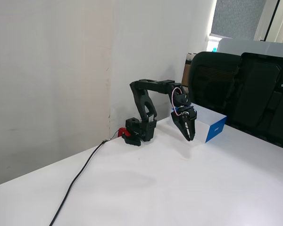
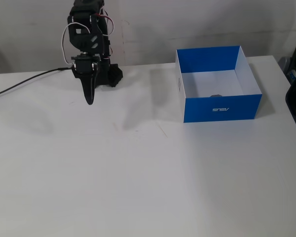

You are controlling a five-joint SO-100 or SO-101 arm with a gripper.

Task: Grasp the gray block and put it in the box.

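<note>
The box (image 2: pixel 218 107), with two blue walls and two white ones, stands at the right of the table. The gray block (image 2: pixel 216 96) lies on the box floor near its front wall. In a fixed view from the side the box (image 1: pixel 216 126) shows only partly behind the arm, and the block is hidden there. My gripper (image 2: pixel 90 101) hangs point-down above the table, well left of the box, close to the arm's base (image 2: pixel 110 76). Its jaws are together with nothing between them. From the side the gripper (image 1: pixel 189 137) sits in front of the box's near corner.
A black cable (image 2: pixel 24 82) runs left from the base across the table, also seen as the cable (image 1: pixel 79 180) from the side. Black chairs (image 1: pixel 254 94) stand behind the table past the box. A white wall (image 1: pixel 61 70) backs the arm.
</note>
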